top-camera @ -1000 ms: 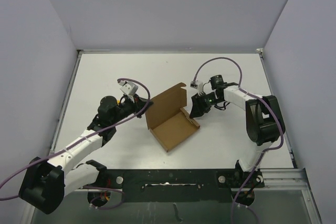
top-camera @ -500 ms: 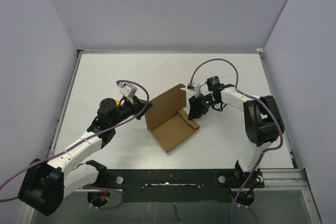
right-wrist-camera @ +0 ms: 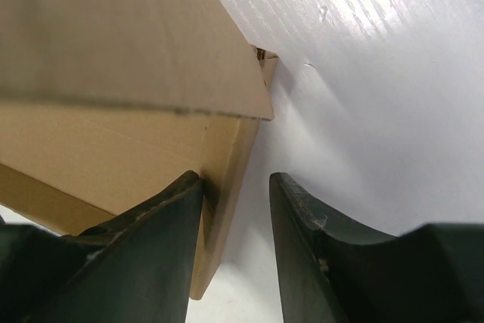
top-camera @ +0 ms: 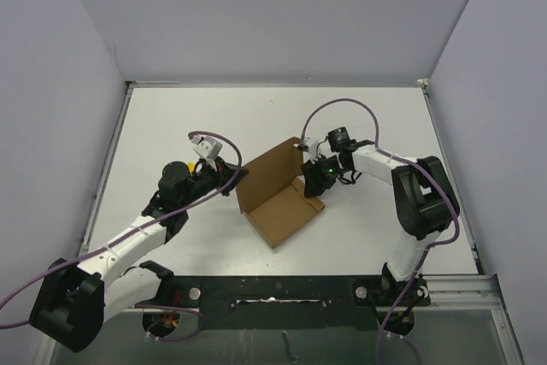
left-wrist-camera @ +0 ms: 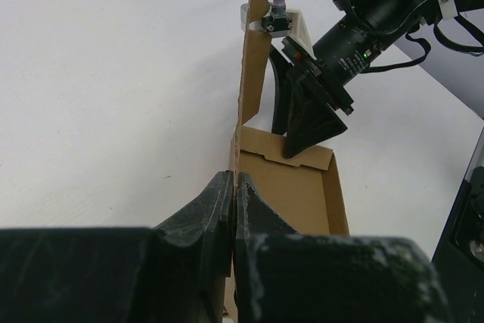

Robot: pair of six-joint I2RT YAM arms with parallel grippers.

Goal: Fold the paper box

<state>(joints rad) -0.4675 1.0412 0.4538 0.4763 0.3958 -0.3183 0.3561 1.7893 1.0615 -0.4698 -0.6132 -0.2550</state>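
Note:
The paper box (top-camera: 282, 207) lies in the middle of the white table as an open brown tray, with its lid panel (top-camera: 269, 168) standing up at the back left. My left gripper (top-camera: 234, 181) is shut on the box's left edge; in the left wrist view the thin cardboard (left-wrist-camera: 249, 73) rises from between the closed fingertips (left-wrist-camera: 223, 191). My right gripper (top-camera: 314, 181) is open at the tray's right wall. In the right wrist view that wall (right-wrist-camera: 231, 179) stands between the jaws, against the left finger (right-wrist-camera: 151, 225) and apart from the right finger (right-wrist-camera: 318, 247).
Grey enclosure walls (top-camera: 51, 126) close in the table on the left, back and right. A black rail (top-camera: 282, 288) runs along the near edge between the arm bases. Purple cables (top-camera: 350, 102) loop above both wrists.
My right gripper has stayed at the box's right wall, with its jaws closing a little. The left gripper and the box have barely moved.

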